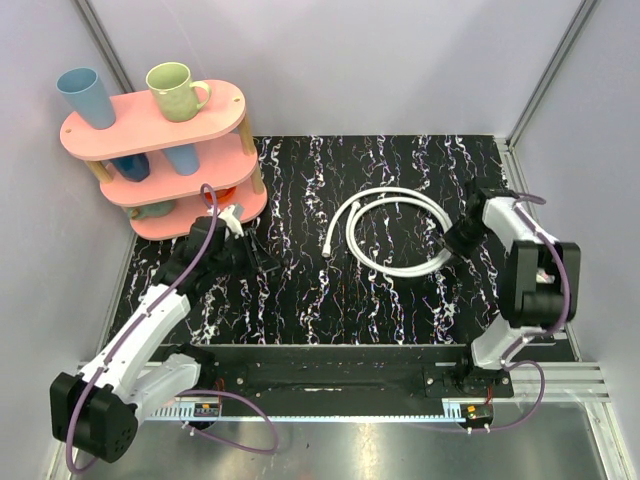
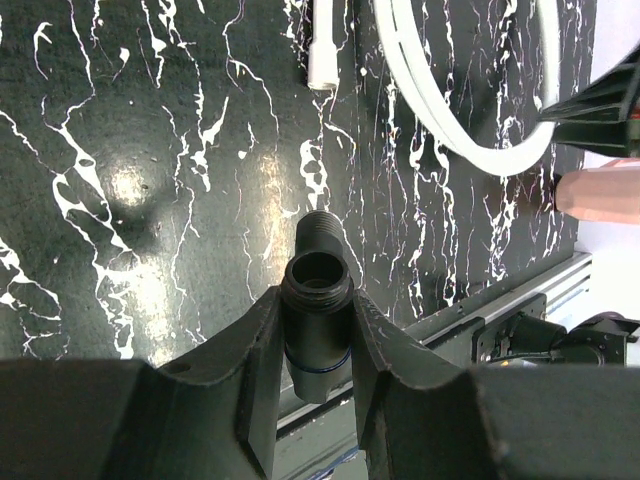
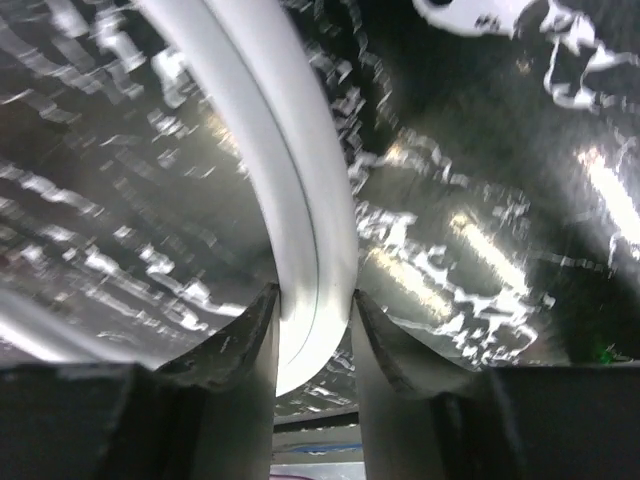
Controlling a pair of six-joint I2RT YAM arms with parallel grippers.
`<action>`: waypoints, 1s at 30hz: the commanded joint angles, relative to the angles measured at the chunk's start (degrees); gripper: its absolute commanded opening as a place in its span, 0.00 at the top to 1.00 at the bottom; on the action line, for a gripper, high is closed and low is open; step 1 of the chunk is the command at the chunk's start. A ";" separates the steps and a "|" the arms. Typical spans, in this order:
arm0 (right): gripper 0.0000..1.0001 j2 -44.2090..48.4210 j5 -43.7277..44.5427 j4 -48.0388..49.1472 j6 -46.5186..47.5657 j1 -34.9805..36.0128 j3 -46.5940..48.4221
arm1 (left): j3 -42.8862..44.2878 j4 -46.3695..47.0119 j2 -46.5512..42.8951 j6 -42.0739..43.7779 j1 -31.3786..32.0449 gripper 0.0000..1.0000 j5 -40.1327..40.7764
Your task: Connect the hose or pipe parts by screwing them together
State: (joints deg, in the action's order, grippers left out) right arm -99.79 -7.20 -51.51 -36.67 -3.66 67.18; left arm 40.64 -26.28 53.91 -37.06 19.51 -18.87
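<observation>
A white hose (image 1: 400, 195) lies coiled on the black marbled table, right of centre. One free end with a small white fitting (image 1: 330, 243) points toward the near side, and this fitting (image 2: 324, 65) also shows at the top of the left wrist view. My right gripper (image 1: 458, 240) is at the coil's right side. Its fingers press on both sides of two hose strands (image 3: 300, 180) lying side by side; the gripper (image 3: 315, 295) is shut on them. My left gripper (image 1: 262, 258) is shut on a short black threaded pipe piece (image 2: 318, 330), open end facing out.
A pink three-tier shelf (image 1: 150, 115) stands at the back left, close behind my left arm. It carries a blue cup (image 1: 82, 95), a green mug (image 1: 175, 90) and more cups below. A metal rail (image 1: 330, 375) runs along the near edge. Walls close in on three sides.
</observation>
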 commanded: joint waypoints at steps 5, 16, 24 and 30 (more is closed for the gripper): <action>0.36 8.66 3.84 -8.04 19.23 5.50 12.09 | 1.11 -1.57 -3.81 4.36 -0.44 1.00 -0.47; 0.35 6.80 -0.08 1.13 61.58 32.04 7.18 | 1.72 -3.68 -6.36 5.24 -0.44 1.00 1.82; 0.34 3.99 -0.97 12.30 71.38 36.27 3.57 | 1.81 -4.74 -7.33 5.07 -0.52 1.00 3.76; 0.34 -1.19 -4.22 15.03 68.31 36.36 2.96 | 4.00 -4.57 -6.98 3.92 -0.61 1.00 3.23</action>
State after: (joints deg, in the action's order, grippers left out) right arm -98.08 -9.50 -40.71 30.68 32.25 70.41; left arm 40.80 -33.43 47.62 -32.60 19.38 -16.05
